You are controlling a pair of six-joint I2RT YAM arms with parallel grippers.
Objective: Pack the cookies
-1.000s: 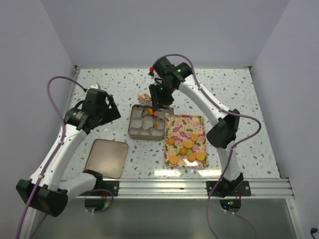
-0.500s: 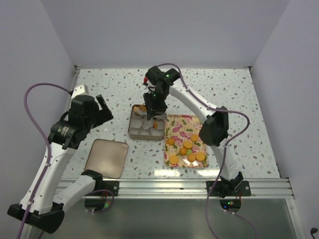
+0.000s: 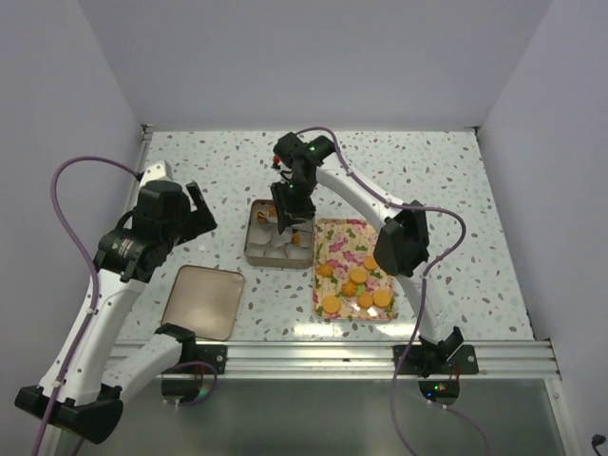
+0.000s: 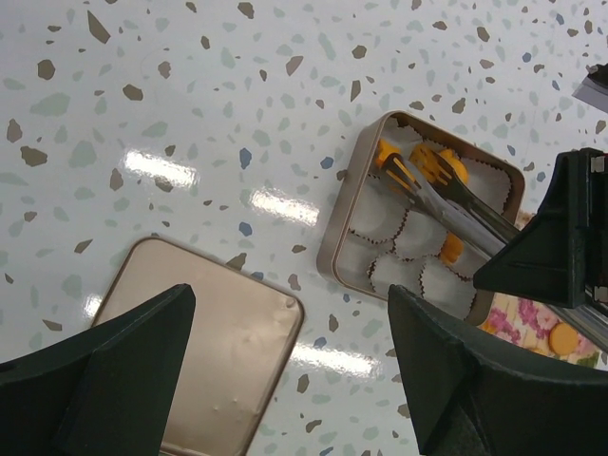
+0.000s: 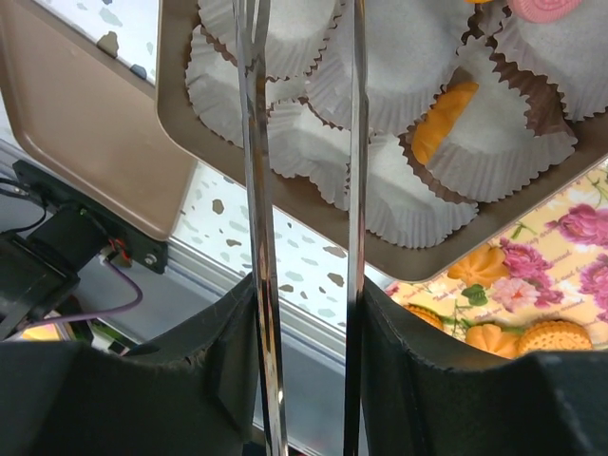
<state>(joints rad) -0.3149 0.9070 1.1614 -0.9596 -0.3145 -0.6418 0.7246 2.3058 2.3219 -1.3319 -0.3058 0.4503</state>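
Several orange cookies [image 3: 356, 277] lie on the flowered tray [image 3: 323, 233]. A few more sit in white paper cups in the tin [image 3: 253, 249]: orange ones [image 4: 452, 249] [image 5: 442, 119] and a pink one [image 5: 546, 8]. My right gripper [image 3: 293, 195] [image 5: 306, 313] is shut on metal tongs [image 4: 446, 195] [image 5: 255, 190]. It holds them over the tin, with their arms apart. The tong tips lie by the orange cookies in the far cups [image 4: 385, 152]. I cannot tell if they hold one. My left gripper [image 3: 195, 211] [image 4: 290, 294] is open and empty, high above the table.
The tin's flat lid [image 3: 202, 301] [image 4: 190, 351] [image 5: 76, 114] lies left of the tin near the front edge. The flowered tray [image 5: 570, 247] lies right against the tin. The metal rail [image 3: 313, 356] runs along the front.
The right gripper lowered the tongs over the tin. The left arm pulled away to the left and rose, then stayed still.
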